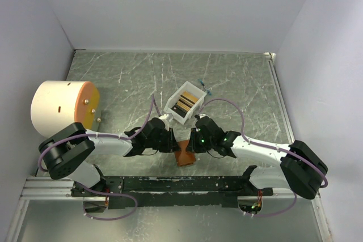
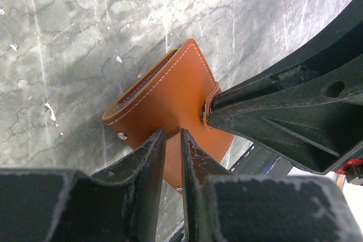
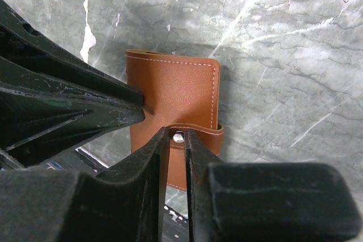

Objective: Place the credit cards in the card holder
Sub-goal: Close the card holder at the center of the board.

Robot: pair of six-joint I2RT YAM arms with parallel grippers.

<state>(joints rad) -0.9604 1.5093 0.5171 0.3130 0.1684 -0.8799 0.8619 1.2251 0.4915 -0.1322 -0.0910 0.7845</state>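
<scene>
The brown leather card holder [image 1: 185,156] is held just over the table's near edge, between my two grippers. My left gripper [image 2: 173,135] is shut on its lower edge, the leather pinched between the fingertips. My right gripper [image 3: 178,136] is shut on the snap tab [image 3: 199,134], with the metal snap showing between the jaws. In the left wrist view the right gripper's fingers [image 2: 272,111] meet the tab from the right. The card holder [image 3: 173,92] is folded closed. The credit cards [image 1: 186,103], dark and gold, lie in a white box [image 1: 195,88] behind the grippers.
A large white cylinder with an orange face [image 1: 62,107] lies on its side at the left. Small blue bits [image 1: 203,83] lie behind the box. White walls enclose the marbled grey table [image 1: 238,77]. A black rail [image 1: 170,184] runs along the near edge.
</scene>
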